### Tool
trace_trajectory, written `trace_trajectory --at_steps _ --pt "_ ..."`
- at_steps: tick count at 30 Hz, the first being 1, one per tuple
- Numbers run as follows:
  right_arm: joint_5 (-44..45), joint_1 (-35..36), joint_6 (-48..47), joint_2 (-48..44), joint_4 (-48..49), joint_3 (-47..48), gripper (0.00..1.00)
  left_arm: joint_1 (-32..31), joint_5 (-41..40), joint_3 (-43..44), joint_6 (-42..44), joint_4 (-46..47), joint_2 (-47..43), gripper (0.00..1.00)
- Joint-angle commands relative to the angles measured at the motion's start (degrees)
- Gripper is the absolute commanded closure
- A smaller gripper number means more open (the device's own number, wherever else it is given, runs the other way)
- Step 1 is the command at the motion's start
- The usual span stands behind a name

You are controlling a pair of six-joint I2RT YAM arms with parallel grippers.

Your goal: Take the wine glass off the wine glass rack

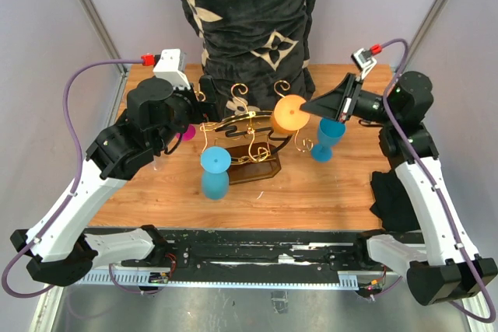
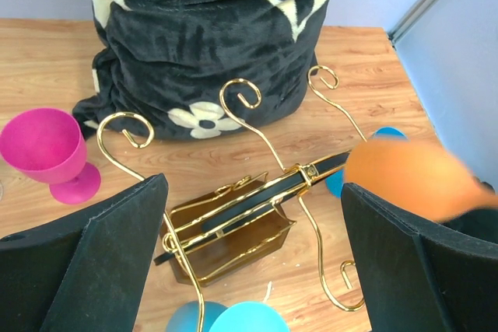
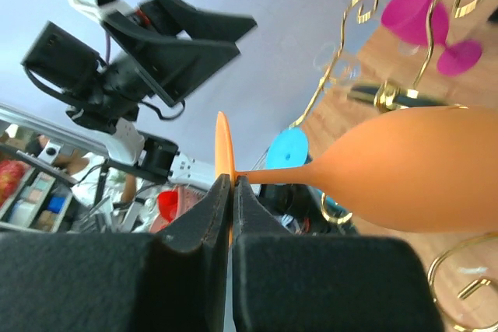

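The gold wire rack [image 1: 247, 139] stands mid-table on its dark brown base [image 1: 261, 170]; it also shows in the left wrist view [image 2: 257, 200]. My right gripper [image 1: 313, 106] [image 3: 231, 184] is shut on the foot disc of the orange wine glass [image 1: 289, 113] [image 3: 405, 172]. It holds the glass upside down at the rack's right end, with no wire round the stem. The glass appears blurred in the left wrist view [image 2: 412, 176]. My left gripper [image 1: 198, 103] [image 2: 250, 192] is open and empty above the rack's left side. A blue glass [image 1: 215, 170] hangs upside down at the rack's front left.
A second blue glass [image 1: 327, 139] stands on the table right of the rack. A pink glass [image 1: 187, 132] [image 2: 47, 149] stands to the left. A dark flowered blanket roll [image 1: 249, 13] rises behind the rack. A dark cloth [image 1: 389, 192] lies at the table's right edge.
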Motion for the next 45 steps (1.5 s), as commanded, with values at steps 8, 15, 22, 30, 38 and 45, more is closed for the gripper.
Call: trace_trajectory --at_steps 8,15,22,30,38,45 --pt "29.60 -5.21 -46.19 11.05 -32.41 31.81 0.99 0.42 1.40 0.11 2.75 3.13 -0.33 0.00" --pt "71.93 -4.13 -73.80 25.16 -26.70 29.33 0.99 0.42 4.63 -3.82 3.21 7.09 1.15 0.00" --pt "93.83 -2.78 -88.87 44.76 -14.10 31.74 0.99 0.42 3.32 -2.99 3.39 5.10 1.85 0.00" --pt "103.62 -3.49 -98.59 65.63 -10.26 46.42 0.99 0.42 1.34 -4.48 2.76 4.68 -1.88 0.00" --pt "109.45 -4.45 -107.22 77.11 -2.73 47.06 0.99 0.42 2.31 -5.14 2.72 5.27 -2.88 0.00" --pt "109.51 -6.70 -109.18 81.27 0.93 43.84 0.99 0.42 1.79 -3.69 3.95 5.69 -3.25 0.00"
